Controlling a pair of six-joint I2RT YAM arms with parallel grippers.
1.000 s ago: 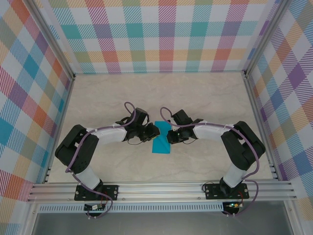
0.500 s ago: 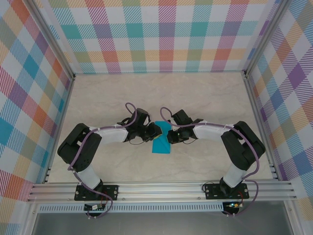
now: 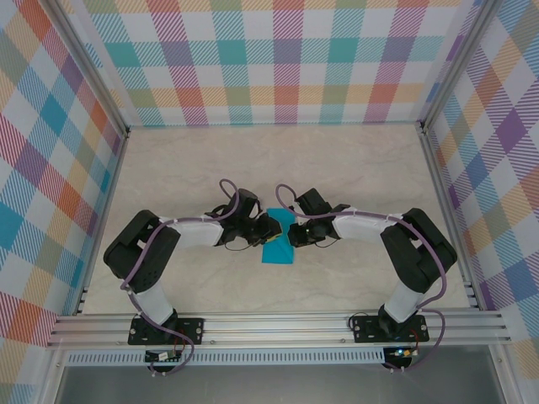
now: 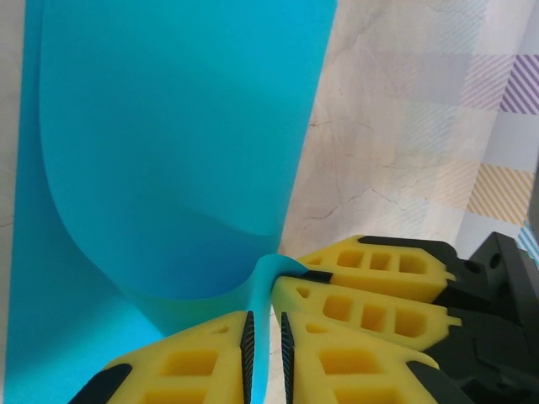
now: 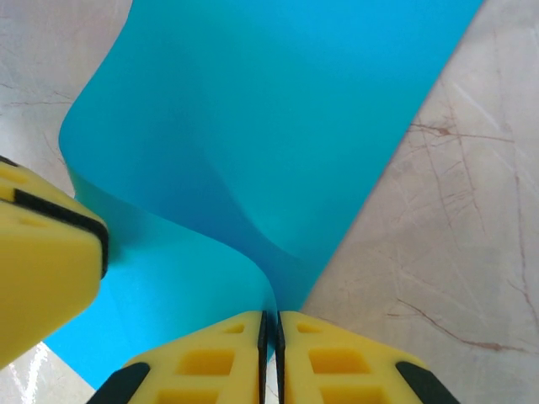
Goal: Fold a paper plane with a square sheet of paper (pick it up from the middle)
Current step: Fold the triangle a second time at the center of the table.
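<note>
The teal-blue square sheet of paper lies mid-table, its far part bent up between both grippers. My left gripper is shut on one lifted edge; in the left wrist view the paper curls down into the left gripper. My right gripper is shut on the paper's right side. In the right wrist view the sheet bends into the right gripper. The two grippers stand almost tip to tip. The right gripper's yellow fingers show beside my left ones.
The beige marble-patterned table stretches bare behind and beside the arms. Checked walls close the back and sides. An aluminium rail runs along the near edge by the arm bases.
My left gripper has moved right toward the right gripper, with the paper's edge in it. The sheet has buckled upward and less of it lies flat. The right arm has barely moved.
</note>
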